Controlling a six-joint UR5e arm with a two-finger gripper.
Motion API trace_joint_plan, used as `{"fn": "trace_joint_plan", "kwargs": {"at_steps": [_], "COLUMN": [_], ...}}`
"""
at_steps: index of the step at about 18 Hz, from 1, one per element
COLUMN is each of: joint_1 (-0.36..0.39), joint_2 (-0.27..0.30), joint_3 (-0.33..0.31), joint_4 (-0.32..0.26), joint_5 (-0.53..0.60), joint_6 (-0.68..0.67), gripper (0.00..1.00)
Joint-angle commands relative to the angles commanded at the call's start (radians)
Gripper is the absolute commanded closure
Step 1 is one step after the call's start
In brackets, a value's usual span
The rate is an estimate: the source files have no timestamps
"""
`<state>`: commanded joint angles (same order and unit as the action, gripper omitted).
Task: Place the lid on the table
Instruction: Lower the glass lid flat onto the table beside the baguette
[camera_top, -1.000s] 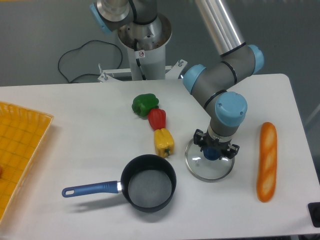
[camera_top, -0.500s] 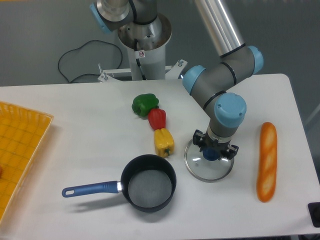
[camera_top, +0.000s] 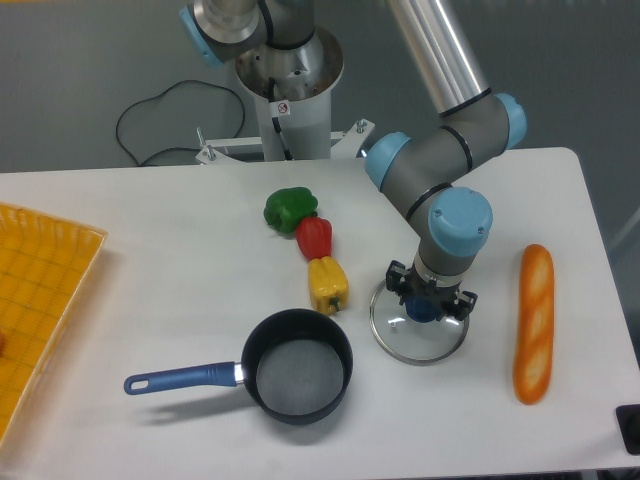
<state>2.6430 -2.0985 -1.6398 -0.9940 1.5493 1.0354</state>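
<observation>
Barely a flicker since the earlier frame: the arm and wrist have stayed where they were, and the lid has not shifted at all. The fingers (camera_top: 431, 303) stand straight down over the small blue knob, one on each side of it, but from this high angle I cannot tell whether they pinch it or have let go. Directly beneath them the lid (camera_top: 418, 337) lies flat on the table (camera_top: 180, 250), its metal rim showing all round, so my read is that the set-down is done and only the release and retreat remain. To the picture-left of the fingers, just beside the lid's rim, sits the yellow pepper (camera_top: 328, 284), with the red pepper (camera_top: 314, 236) and green pepper (camera_top: 290, 208) further off behind it. Left and nearer the camera is the saucepan (camera_top: 298, 365), uncovered. On the opposite side, apart from the lid, lies the baguette (camera_top: 533, 322). Far off at the left edge is the yellow tray (camera_top: 40, 290).
</observation>
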Motion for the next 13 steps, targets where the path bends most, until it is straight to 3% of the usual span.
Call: {"fn": "trace_joint_plan", "kwargs": {"at_steps": [7,11,13], "joint_1": [0.000,0.000,0.000], "joint_2": [0.000,-0.002,0.000], "joint_3": [0.000,0.000,0.000], "joint_4": [0.000,0.000,-0.002], "joint_5": [0.002,0.002,0.002], "joint_6": [0.000,0.000,0.000], "gripper": [0.22,0.03,0.00]}}
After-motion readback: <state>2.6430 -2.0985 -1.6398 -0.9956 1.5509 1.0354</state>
